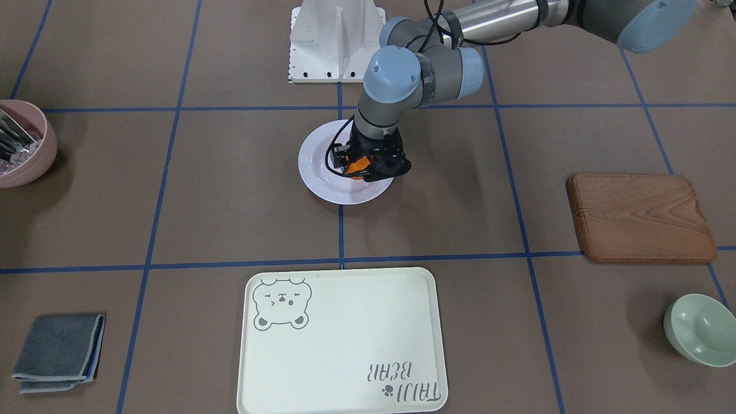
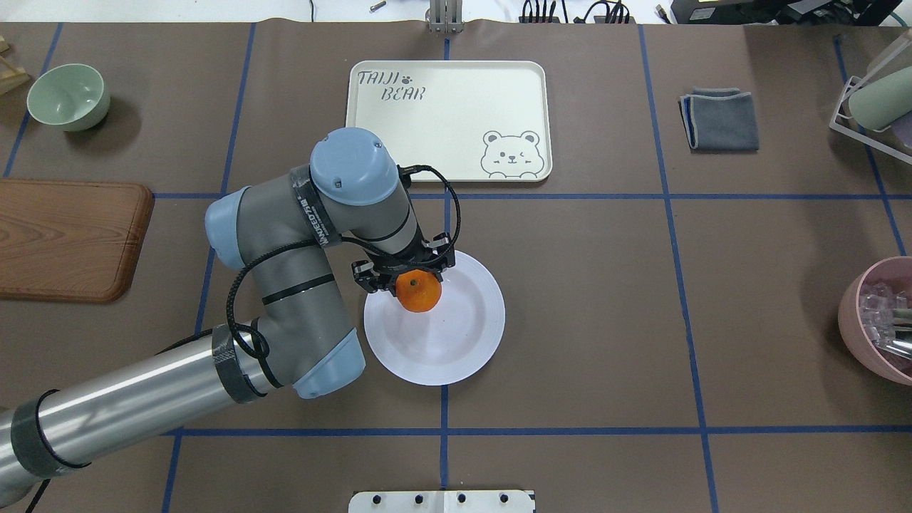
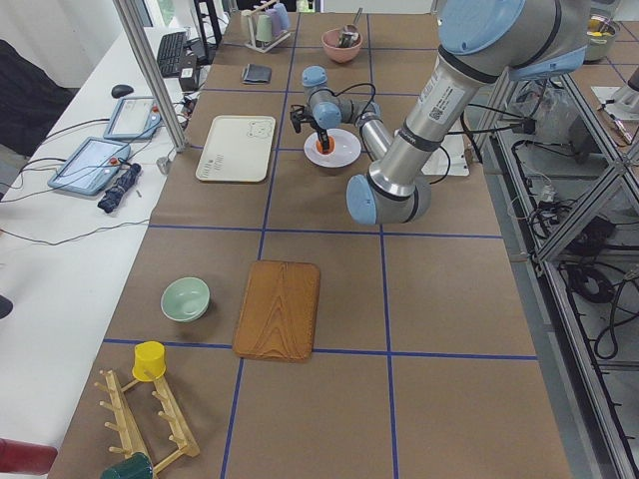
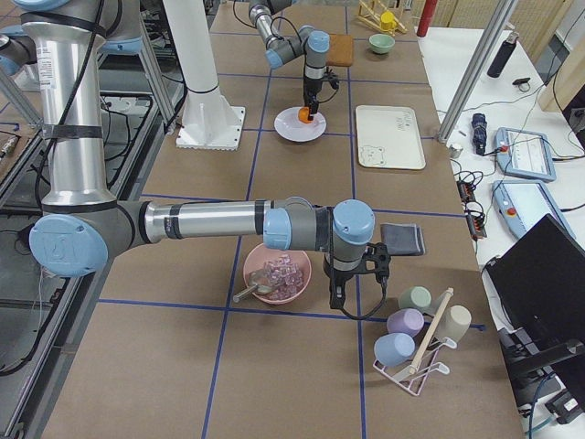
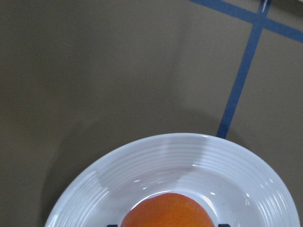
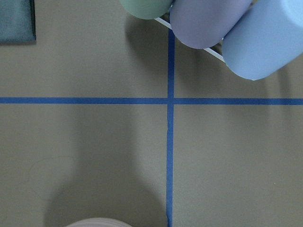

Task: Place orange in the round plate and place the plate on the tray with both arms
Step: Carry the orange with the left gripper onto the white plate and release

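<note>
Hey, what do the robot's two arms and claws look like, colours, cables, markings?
The left arm and right arm are silver tubes with grey joint housings and light-blue round caps. Black cables loop alongside; the left arm's grey housing carries black lettering. The left claw and right claw are black.

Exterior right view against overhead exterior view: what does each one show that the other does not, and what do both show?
Only exterior right: the right arm and the right gripper, which hangs beside the pink bowl. I cannot tell whether it is open.
Only overhead exterior: the readable lettering on the tray and the green stem dot of the orange.
Both: the left gripper opening to let go of the orange over the round plate, the tray with nothing on it, and the grey cloth.
</note>
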`<state>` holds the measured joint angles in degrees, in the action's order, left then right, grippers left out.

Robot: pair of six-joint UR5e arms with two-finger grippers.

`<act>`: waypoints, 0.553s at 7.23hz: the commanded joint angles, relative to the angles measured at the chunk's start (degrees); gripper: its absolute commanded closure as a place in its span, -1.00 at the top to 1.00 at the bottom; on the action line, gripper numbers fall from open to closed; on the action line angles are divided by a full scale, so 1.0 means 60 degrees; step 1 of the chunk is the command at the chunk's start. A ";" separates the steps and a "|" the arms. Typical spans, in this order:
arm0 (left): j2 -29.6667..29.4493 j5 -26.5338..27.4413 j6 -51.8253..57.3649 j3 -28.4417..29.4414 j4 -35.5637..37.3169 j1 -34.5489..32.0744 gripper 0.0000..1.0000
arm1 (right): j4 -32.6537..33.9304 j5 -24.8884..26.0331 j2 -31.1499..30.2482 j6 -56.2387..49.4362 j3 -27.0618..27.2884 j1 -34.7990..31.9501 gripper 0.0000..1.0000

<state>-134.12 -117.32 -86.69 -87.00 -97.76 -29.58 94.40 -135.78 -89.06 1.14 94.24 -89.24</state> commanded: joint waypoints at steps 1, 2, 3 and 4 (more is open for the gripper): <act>0.0072 0.0056 0.0005 -0.0147 0.0018 0.0124 0.96 | -0.0002 -0.0002 0.0020 0.0000 0.0025 0.0005 1.00; 0.0217 0.0056 0.0005 -0.0597 0.0077 0.0110 0.96 | -0.0002 -0.0002 0.0020 -0.0014 0.0054 0.0005 1.00; 0.0465 0.0056 0.0034 -0.1182 0.0266 -0.0209 0.96 | -0.0002 -0.0002 0.0063 -0.0015 0.0083 0.0005 1.00; 0.0714 -0.0002 0.0644 -0.1666 0.0355 -0.0792 0.96 | -0.0002 -0.0046 0.0078 -0.0029 0.0185 0.0019 1.00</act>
<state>-131.58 -117.07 -85.69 -93.26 -96.46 -31.02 94.39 -135.85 -88.75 1.05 94.80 -89.18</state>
